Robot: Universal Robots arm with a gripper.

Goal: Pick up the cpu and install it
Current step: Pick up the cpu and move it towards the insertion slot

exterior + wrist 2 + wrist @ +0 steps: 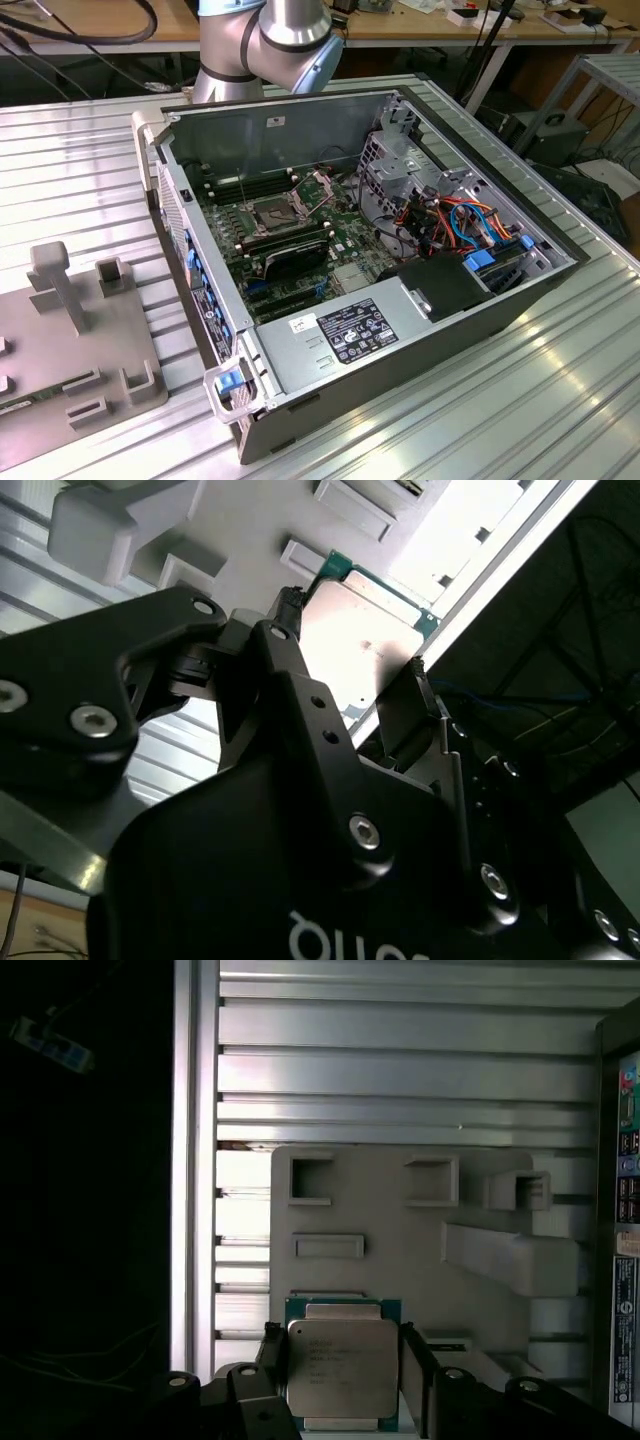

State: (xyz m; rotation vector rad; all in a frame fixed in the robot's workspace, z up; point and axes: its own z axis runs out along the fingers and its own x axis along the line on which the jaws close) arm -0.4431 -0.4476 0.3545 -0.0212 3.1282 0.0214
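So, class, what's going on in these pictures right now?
The arm's gripper is shut on the cpu, pinching two opposite edges in both wrist views, with the grey fixture plate beyond it. In the exterior view the open computer case sits on the table, and the cpu is not yet in its socket.

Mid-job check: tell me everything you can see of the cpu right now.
The cpu is a small flat square chip with a dull silver-grey metal lid bearing faint print, on a green board. It sits between the gripper's two black fingers, which press on opposite edges, held above the grey fixture plate.
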